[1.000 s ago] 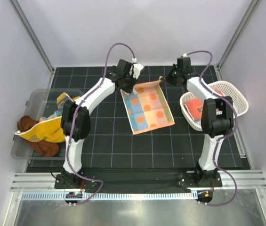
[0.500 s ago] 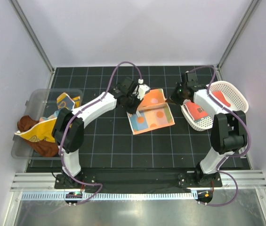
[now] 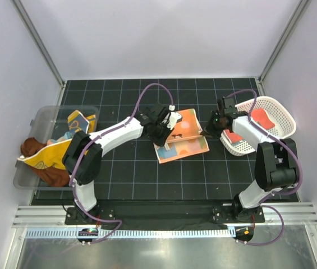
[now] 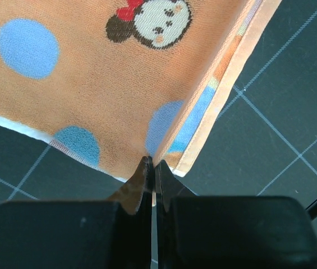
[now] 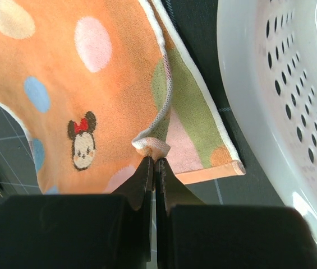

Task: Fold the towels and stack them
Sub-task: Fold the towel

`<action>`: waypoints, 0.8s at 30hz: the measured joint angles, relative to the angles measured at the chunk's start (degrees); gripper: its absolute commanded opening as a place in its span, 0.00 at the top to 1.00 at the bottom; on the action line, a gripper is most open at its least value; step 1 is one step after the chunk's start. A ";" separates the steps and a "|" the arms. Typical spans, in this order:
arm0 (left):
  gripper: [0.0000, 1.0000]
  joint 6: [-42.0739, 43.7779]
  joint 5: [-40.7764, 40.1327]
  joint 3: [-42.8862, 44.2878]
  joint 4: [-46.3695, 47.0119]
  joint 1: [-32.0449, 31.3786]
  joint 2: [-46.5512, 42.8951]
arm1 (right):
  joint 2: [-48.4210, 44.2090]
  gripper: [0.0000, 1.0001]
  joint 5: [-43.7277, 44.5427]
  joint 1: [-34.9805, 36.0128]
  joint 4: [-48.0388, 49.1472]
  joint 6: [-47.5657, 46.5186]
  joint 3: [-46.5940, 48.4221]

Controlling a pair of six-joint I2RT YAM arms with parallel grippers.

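**Fold in progress, seen from above and from both my wrists.** The orange polka-dot towel with a cartoon face (image 3: 183,137) lies near the middle of the black gridded table (image 3: 203,174). It is close to the white perforated plastic basket (image 3: 270,102) at the right edge. An upper layer, dotted face up, is held over a lower layer that shows coloured blocks.

My left gripper (image 4: 151,163) is pinched tight on the towel's left corner, with the cloth caught between the fingertips. My right gripper (image 5: 151,159) is closed likewise on the right corner, where the white hem bunches into a small roll.

**Judged handling:** the towel looks thin, light and limp. It sags between the two grips and holds no shape of its own, so both corners should travel level or the layer will skew. The best hold is at the hemmed corners, where the stitched edge gives the pads something firm.

A red-orange towel (image 3: 262,117) sits in the basket, and further cloths fill the clear plastic bin (image 3: 40,115) at the left edge, not yet folded
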 measured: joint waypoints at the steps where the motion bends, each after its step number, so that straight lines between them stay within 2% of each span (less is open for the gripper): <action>1: 0.95 -0.24 0.00 -0.17 0.04 -0.11 -0.07 | -0.48 0.98 0.04 0.00 -0.04 -0.09 -0.31; 5: 1.00 -1.01 0.02 -1.31 0.48 -0.83 -0.50 | -2.05 0.99 0.31 0.00 0.22 -0.44 -1.46; 24: 1.00 -9.55 -4.52 -7.69 7.30 -3.28 -4.24 | -3.80 0.99 0.17 -0.11 1.27 -2.75 -2.19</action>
